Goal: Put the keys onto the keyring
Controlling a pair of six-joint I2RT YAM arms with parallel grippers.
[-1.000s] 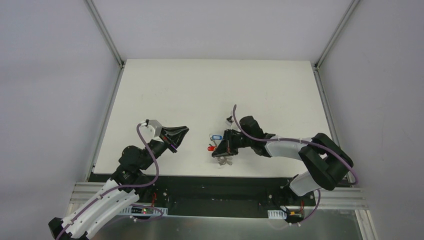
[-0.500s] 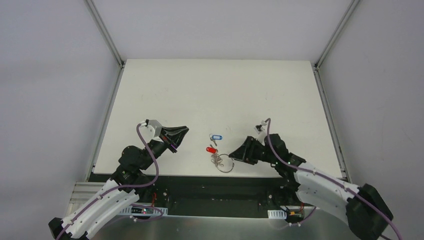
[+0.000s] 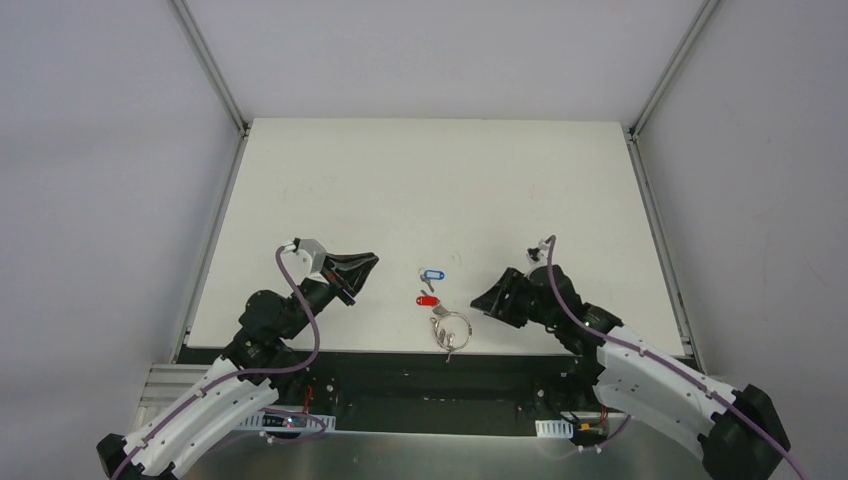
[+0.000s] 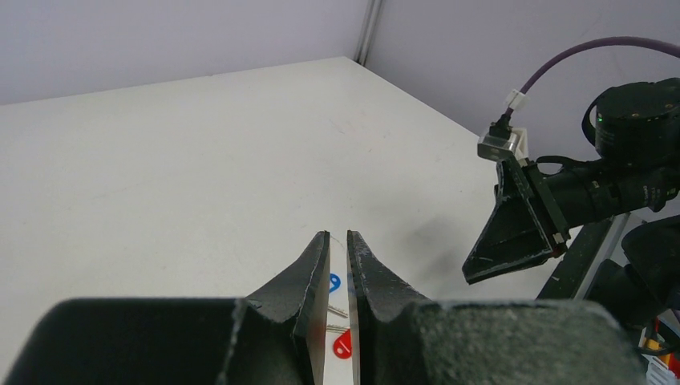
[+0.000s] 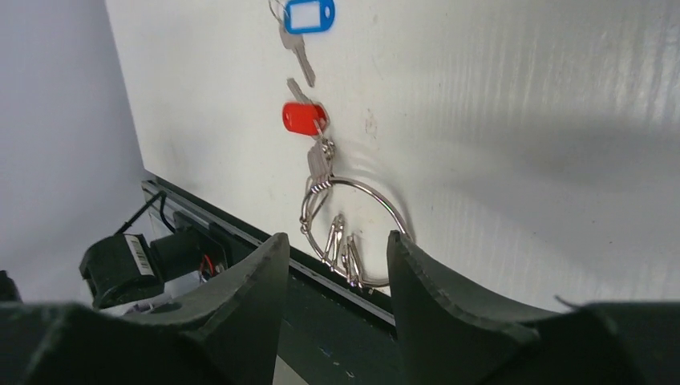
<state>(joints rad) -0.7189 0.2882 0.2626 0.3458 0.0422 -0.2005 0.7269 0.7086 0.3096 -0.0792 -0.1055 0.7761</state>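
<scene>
Left claw (image 4: 337, 237): the fingers are all but together, with only a thin slit between them and nothing in it. It hangs above the table (image 3: 400, 180), well to the left of the keys.
Right claw (image 5: 334, 242): the fingers stand apart with nothing between them. From above it sits just right of the keyring and clear of it.
Keyring (image 5: 383, 210): it lies flat at the near edge of the table. Its lower arc reaches the dark strip (image 5: 337, 321) there.
Small silver keys (image 5: 343, 250): they fan out inside the ring's lower part. We cannot count them.
Red key (image 5: 304, 118): it lies on the table just beyond the ring. A small link on its head meets the ring's top. We cannot tell whether it is threaded on or only touching.
Blue key (image 5: 309, 16): it lies farther out on the table, apart from the ring. The frame edge crops its head.
Left wrist view: only slivers of the red and blue heads show through the slit. The ring is hidden behind that claw's fingers.
</scene>
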